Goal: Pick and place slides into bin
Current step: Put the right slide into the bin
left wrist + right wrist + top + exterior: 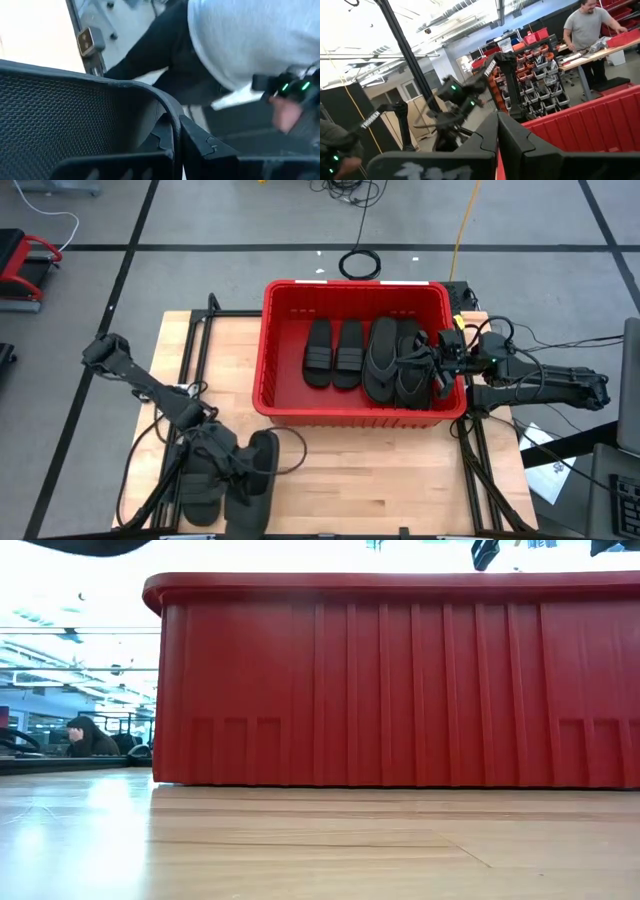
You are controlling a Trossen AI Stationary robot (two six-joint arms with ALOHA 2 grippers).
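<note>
Now the left claw (262,462) is pinched shut on a slide (262,470) held in the air outside the bin (355,288), just off its front-left corner. Best lift straight up, well above the front rim, before crossing. Four slides already fill the bin's middle and right; its left is open. Right claw (438,362), shut and empty, sits over the bin's right wall.

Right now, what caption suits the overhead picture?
Left gripper shut on a slide above the table; right gripper over the red bin.
</note>
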